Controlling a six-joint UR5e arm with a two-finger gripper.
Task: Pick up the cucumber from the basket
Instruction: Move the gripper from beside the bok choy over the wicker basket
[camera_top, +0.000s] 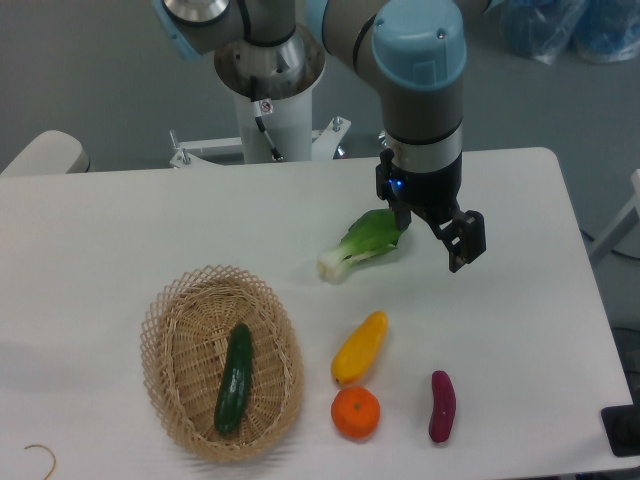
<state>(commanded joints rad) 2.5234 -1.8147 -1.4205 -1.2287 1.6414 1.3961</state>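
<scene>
Cucumber (234, 379) in basket (165, 322); gripper (432, 238) open, well apart.

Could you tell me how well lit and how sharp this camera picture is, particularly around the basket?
In the fixed camera view the light is even and soft, with only faint shadows; the cucumber shows a slight sheen and lies sharp in the basket; the tool, dark against the white table, is harder to read; the background beyond is dim.

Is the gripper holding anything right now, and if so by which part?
Nothing is held. The gripper is open above the table; the cucumber lies untouched in the basket.
</scene>
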